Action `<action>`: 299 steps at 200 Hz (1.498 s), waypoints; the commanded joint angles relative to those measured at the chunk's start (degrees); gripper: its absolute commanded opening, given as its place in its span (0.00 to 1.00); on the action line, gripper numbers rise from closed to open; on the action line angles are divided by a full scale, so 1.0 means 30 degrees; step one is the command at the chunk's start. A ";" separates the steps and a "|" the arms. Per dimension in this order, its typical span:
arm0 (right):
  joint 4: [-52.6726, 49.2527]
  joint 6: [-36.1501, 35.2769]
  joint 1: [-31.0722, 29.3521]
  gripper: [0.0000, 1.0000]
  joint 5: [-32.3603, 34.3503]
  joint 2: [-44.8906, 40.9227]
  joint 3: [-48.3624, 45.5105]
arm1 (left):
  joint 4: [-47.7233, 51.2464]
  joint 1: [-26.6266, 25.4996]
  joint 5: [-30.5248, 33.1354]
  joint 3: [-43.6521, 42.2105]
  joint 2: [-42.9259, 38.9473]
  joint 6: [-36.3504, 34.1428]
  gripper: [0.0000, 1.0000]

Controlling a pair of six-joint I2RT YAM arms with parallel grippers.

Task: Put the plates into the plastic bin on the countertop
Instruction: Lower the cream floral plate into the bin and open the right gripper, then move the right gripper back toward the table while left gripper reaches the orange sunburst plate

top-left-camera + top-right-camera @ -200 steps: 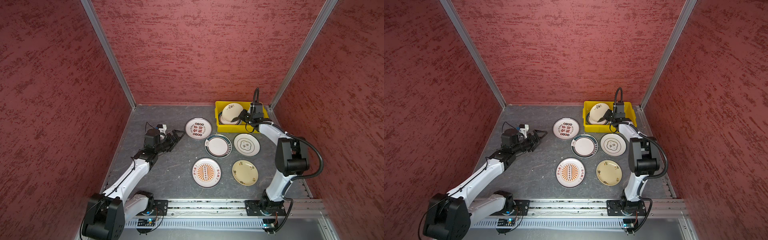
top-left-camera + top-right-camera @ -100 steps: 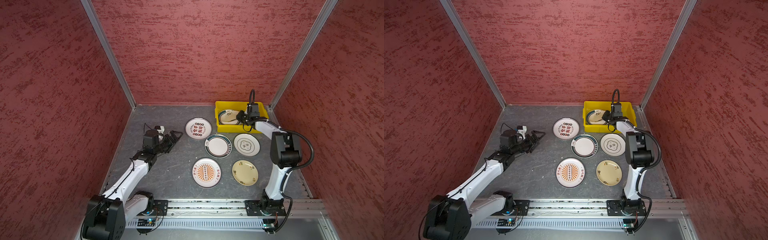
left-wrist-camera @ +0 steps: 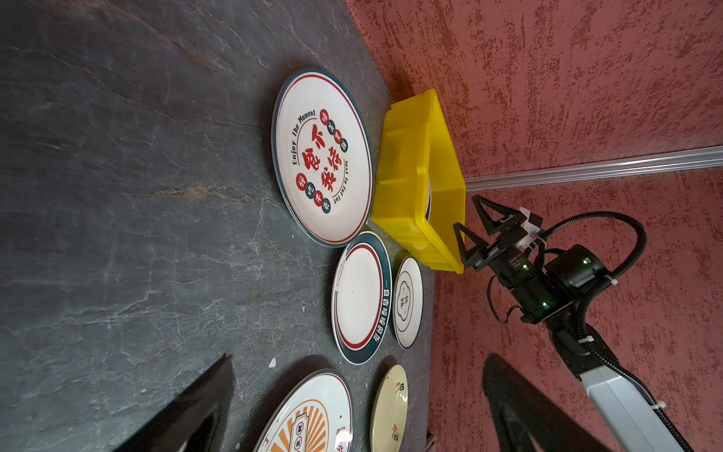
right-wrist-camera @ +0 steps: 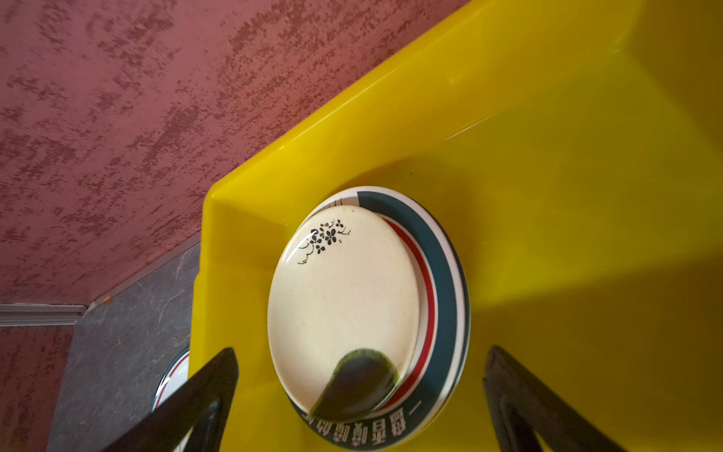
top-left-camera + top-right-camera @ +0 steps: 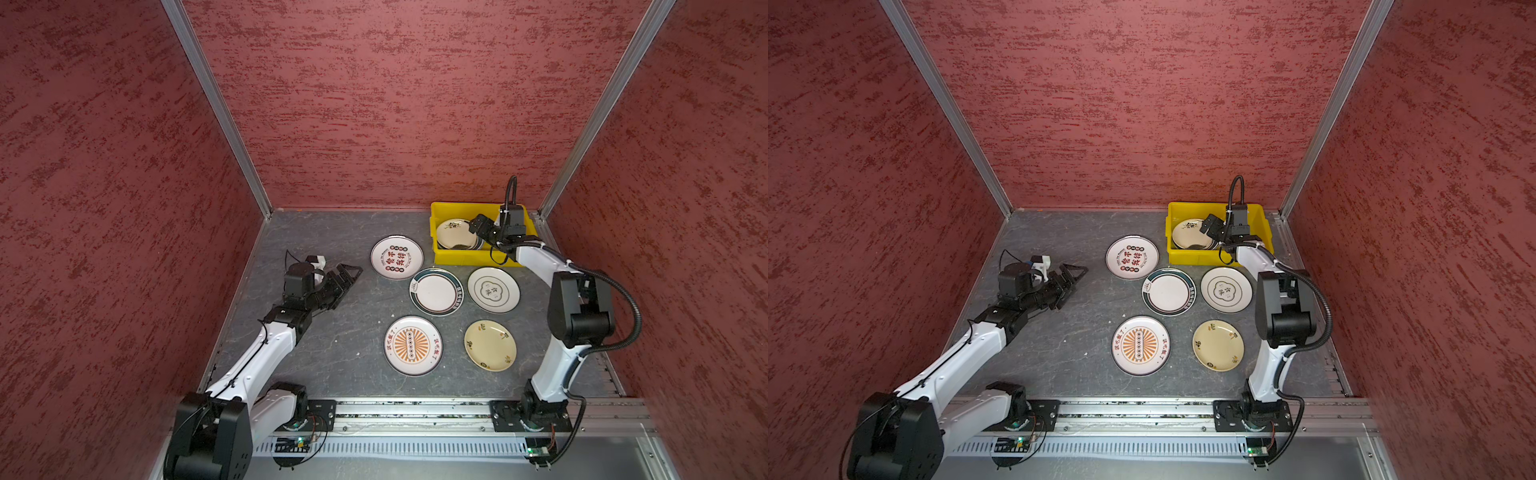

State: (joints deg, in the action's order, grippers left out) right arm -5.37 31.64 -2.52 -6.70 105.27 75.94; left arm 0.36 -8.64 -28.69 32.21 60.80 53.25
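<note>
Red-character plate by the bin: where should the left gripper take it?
Probably pinch the rim of the red-character plate on the edge facing the left gripper, coming in low. It lies flat on the countertop; the yellow bin and green-rimmed plate crowd its far side.

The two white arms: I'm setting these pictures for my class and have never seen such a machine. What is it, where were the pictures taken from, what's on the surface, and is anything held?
It is a robot: a left arm and a right arm on a rail, each ending in two black fingers. Two pictures look down from above; two are shot from the wrists. Five plates lie on the countertop: red-lettered plate, green-rimmed plate, cloud-patterned plate, sunburst plate, cream plate. The yellow bin holds a flowered plate atop a teal-banded plate. The right fingers hang open over it; the left fingers are open too. Nothing is held.
</note>
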 commanded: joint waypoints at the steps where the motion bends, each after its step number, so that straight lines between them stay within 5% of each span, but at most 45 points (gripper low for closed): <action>1: 0.0775 -0.0059 0.0081 0.99 0.0499 -0.2037 -0.0974 | -0.0340 0.0221 -0.0411 -0.0218 -0.0222 -0.0183 0.99; 92: 0.1141 -0.0654 0.0106 0.99 -0.0188 -1.1745 -0.8790 | -0.0376 0.0481 -0.1578 -0.0882 0.0567 -0.0887 0.99; 146: -0.0395 -0.0605 0.0138 0.99 0.0231 -1.6053 -1.1506 | 0.0182 -0.0940 -0.0706 -0.2021 -0.0448 -0.0878 0.99; 202: -0.1324 -0.1463 0.0166 0.99 -0.5149 -1.9270 -1.3845 | 0.1902 -0.4147 0.1968 -0.3211 -0.2462 -0.0965 0.99; 265: -0.2180 -0.0617 0.0142 0.99 -1.0069 -2.1477 -1.6289 | 0.1169 -0.5481 0.1578 -0.5364 -0.2907 -0.0857 1.00; 299: -0.2550 -0.0700 0.0139 0.99 -1.0895 -2.1645 -1.7339 | -0.0219 -0.6164 0.1333 -0.6538 -0.2528 -0.0613 0.91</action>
State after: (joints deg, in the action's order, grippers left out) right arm -11.92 29.61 -2.35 -34.92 40.80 25.32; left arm 3.03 -25.69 -24.45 14.06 52.60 51.62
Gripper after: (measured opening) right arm 0.990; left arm 0.937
